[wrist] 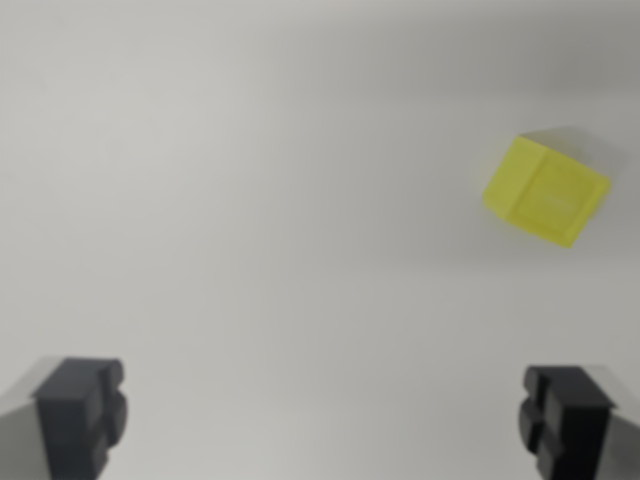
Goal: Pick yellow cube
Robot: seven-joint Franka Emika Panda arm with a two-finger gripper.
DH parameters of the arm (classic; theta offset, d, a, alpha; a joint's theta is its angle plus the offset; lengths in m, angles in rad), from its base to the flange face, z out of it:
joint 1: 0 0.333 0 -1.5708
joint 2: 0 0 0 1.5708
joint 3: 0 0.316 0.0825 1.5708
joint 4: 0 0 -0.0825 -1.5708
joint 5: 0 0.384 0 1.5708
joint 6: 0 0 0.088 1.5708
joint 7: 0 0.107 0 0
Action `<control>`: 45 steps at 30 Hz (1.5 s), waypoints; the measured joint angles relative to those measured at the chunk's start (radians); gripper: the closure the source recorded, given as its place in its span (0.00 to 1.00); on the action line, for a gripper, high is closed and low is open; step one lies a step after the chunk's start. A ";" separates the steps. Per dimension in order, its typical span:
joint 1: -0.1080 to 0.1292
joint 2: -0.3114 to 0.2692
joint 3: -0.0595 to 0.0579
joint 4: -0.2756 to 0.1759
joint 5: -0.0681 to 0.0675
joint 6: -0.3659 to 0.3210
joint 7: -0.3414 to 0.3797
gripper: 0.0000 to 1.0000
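Yellow cube (546,189), blurry, glossy, on plain white surface (250,200); jaws spread wide, empty.

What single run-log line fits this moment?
phase: approach | gripper: open, empty | yellow cube: on surface, upper right of wrist view, outside jaws | grasp: not yet

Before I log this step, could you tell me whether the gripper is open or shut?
Open. The gripper has its two dark fingertips far apart at the bottom corners, nothing between them; the yellow cube lies apart, upper right.
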 joint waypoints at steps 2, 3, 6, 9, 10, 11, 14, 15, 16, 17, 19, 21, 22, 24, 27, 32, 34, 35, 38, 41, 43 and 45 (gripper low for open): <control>-0.004 0.002 0.000 -0.006 0.000 0.009 0.002 0.00; -0.006 0.004 0.000 -0.009 0.000 0.014 0.003 0.00; -0.012 0.008 0.000 -0.018 0.000 0.027 0.007 0.00; -0.018 0.011 0.000 -0.026 0.000 0.041 0.010 0.00; -0.020 0.013 0.000 -0.029 0.000 0.046 0.011 0.00; -0.022 0.014 0.000 -0.032 0.000 0.050 0.012 0.00; -0.028 0.019 0.000 -0.040 0.000 0.064 0.015 0.00; -0.030 0.020 0.000 -0.042 0.000 0.068 0.016 0.00; -0.032 0.022 0.000 -0.045 0.000 0.073 0.017 0.00; -0.034 0.024 0.000 -0.047 0.001 0.078 0.018 0.00; -0.039 0.027 0.000 -0.052 0.001 0.087 0.021 0.00; -0.043 0.030 0.000 -0.057 0.001 0.096 0.023 0.00; -0.045 0.032 0.000 -0.060 0.001 0.100 0.024 0.00; -0.049 0.036 0.000 -0.064 0.001 0.109 0.026 0.00; -0.055 0.041 0.000 -0.071 0.001 0.123 0.029 0.00; -0.065 0.051 0.000 -0.082 0.002 0.145 0.034 0.00; -0.069 0.055 0.000 -0.086 0.002 0.154 0.036 0.00; -0.071 0.057 0.000 -0.088 0.002 0.158 0.037 0.00; -0.078 0.064 0.000 -0.094 0.002 0.172 0.041 0.00; -0.084 0.070 0.000 -0.099 0.002 0.185 0.044 0.00; -0.088 0.075 0.000 -0.102 0.003 0.194 0.046 0.00; -0.092 0.080 0.000 -0.106 0.003 0.203 0.048 0.00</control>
